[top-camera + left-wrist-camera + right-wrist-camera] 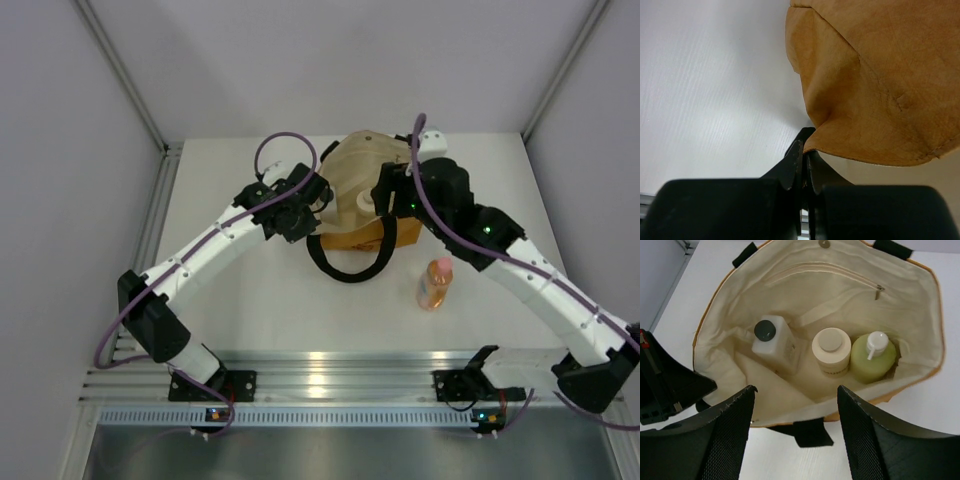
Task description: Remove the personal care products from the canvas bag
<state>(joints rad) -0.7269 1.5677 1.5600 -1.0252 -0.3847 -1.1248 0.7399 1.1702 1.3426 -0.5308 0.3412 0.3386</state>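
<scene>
The mustard-tan canvas bag (358,175) sits on the table (260,295), cream lining showing. Inside stand a white bottle (774,342) with a dark cap, a cream-lidded jar (831,351) and a yellow-green bottle (872,357). An orange bottle (435,283) stands outside, near the bag. The left jaws clamp the bag's edge — the right jaws hang apart above its mouth.

- Left arm (215,245): stretched from its base diagonally forward and inward, clearly bent at the elbow.
- Left tool (804,152): fingers pressed together, pinching an edge of the canvas bag (880,75) at the tips.
- Right arm (530,275): reaches forward and inward from the opposite side, wrist raised and pitched down.
- Right tool (796,390): fingers parted, gap between them empty, aimed mostly sideways, slightly down.
- The wrists sit near each other, not touching.
</scene>
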